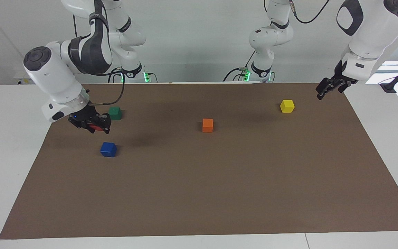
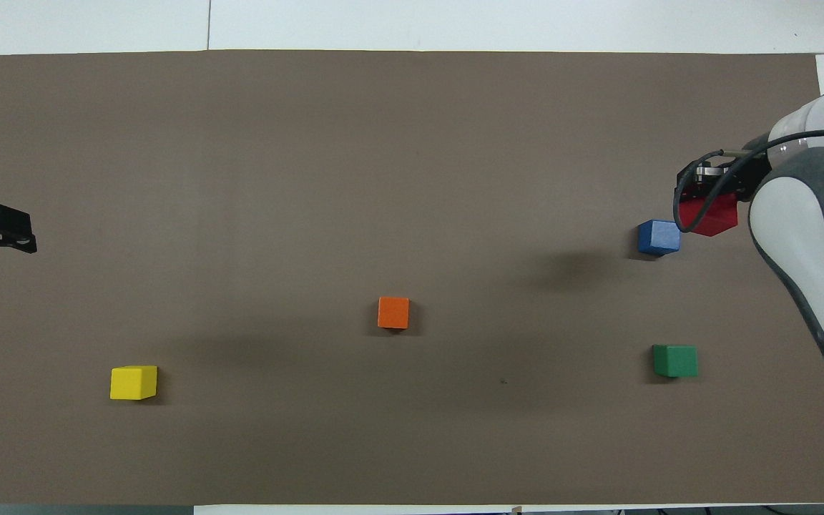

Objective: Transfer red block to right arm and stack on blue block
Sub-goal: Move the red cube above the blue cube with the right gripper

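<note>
Two grippers up in the air, right gripper (image 1: 95,125) clamped on red block (image 1: 97,128) over the mat beside blue block (image 1: 108,149), left gripper (image 1: 330,87) waiting over the mat's edge, wide open.

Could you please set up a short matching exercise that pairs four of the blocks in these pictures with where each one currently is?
Blocks:
1. red block
2. blue block
3. yellow block
4. orange block

Places:
A. on the mat, mid-table
B. held in the right gripper, in the air
C. on the mat at the left arm's end
D. on the mat, farther from the robots than the green block

Pairs: 1-B, 2-D, 3-C, 4-A
</note>
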You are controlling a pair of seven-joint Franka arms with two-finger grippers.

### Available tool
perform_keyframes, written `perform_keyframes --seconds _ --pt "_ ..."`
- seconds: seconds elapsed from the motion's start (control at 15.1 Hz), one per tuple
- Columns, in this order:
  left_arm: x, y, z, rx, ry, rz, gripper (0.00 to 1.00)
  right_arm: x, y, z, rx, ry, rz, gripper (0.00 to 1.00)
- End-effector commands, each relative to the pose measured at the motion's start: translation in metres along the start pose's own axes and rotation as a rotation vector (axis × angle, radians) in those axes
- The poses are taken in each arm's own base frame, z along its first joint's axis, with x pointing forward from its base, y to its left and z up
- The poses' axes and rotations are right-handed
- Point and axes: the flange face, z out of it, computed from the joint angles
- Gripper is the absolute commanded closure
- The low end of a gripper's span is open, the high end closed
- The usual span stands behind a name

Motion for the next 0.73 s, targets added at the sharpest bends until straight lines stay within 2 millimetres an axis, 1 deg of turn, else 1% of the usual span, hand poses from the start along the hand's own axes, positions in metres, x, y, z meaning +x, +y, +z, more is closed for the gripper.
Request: perform_keyframes --seconds 0.0,0.13,0.2,0.27,0.4,0.46,0.53,0.66 --pt "0.010 0.011 -0.014 0.053 -0.037 0.105 0.00 0.008 0.002 0.017 -0.043 0.078 -0.026 1.00" --pt "0.012 0.013 -0.011 0.051 -0.046 0.112 0.00 0.009 0.003 0.038 -0.045 0.101 -0.047 1.00" --pt "0.013 0.023 -0.009 0.048 -0.048 0.128 0.00 0.008 0.004 0.048 -0.044 0.117 -0.056 1.00" --pt "0.012 0.028 -0.007 0.041 -0.045 0.118 0.00 0.006 0.007 0.058 -0.044 0.128 -0.066 1.00" --pt "0.004 0.025 0.001 0.000 -0.074 0.110 0.00 0.002 0.022 0.078 -0.049 0.132 -0.080 1.00" --pt "0.003 0.024 0.000 -0.011 -0.075 0.105 0.00 0.000 0.026 0.086 -0.051 0.119 -0.086 1.00" --pt "0.000 0.032 -0.002 -0.009 -0.073 0.120 0.00 -0.001 0.029 0.093 -0.052 0.108 -0.091 1.00" --pt "-0.012 0.026 0.009 -0.002 -0.107 0.118 0.00 -0.002 0.034 0.104 -0.053 0.086 -0.086 1.00"
